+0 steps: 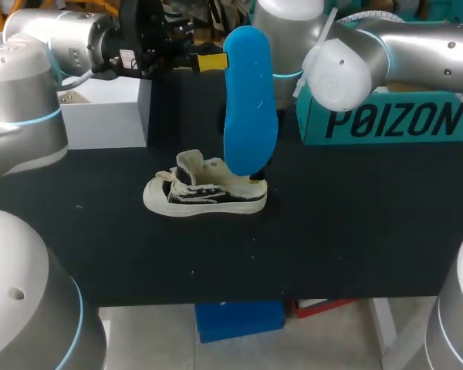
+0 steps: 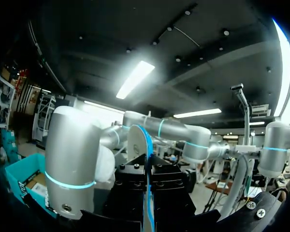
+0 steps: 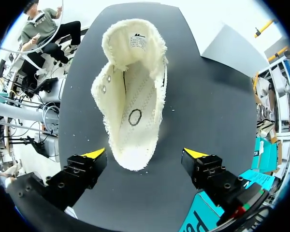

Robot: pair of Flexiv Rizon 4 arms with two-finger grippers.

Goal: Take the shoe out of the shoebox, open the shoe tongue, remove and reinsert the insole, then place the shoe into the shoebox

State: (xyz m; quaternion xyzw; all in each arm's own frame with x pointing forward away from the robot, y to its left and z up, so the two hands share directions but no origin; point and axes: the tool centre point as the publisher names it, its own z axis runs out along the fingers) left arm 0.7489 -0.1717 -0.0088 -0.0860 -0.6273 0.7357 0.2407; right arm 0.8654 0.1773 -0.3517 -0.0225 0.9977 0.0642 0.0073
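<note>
- Our left pincer (image 1: 210, 62) is clamped on the top end of the long blue foam insole (image 1: 249, 100). The insole hangs upright above the cream-and-black canvas shoe (image 1: 206, 193), its lower end near the shoe's heel.
- The shoe stands on its sole on the black tabletop (image 1: 355, 239), tongue pulled open.
- Our right pincer (image 3: 145, 154) hovers over the shoe's heel with its fingers spread wide, touching nothing.
- The teal cardboard shoebox (image 1: 393, 119) sits behind the shoe, towards our right, well apart from it.
</note>
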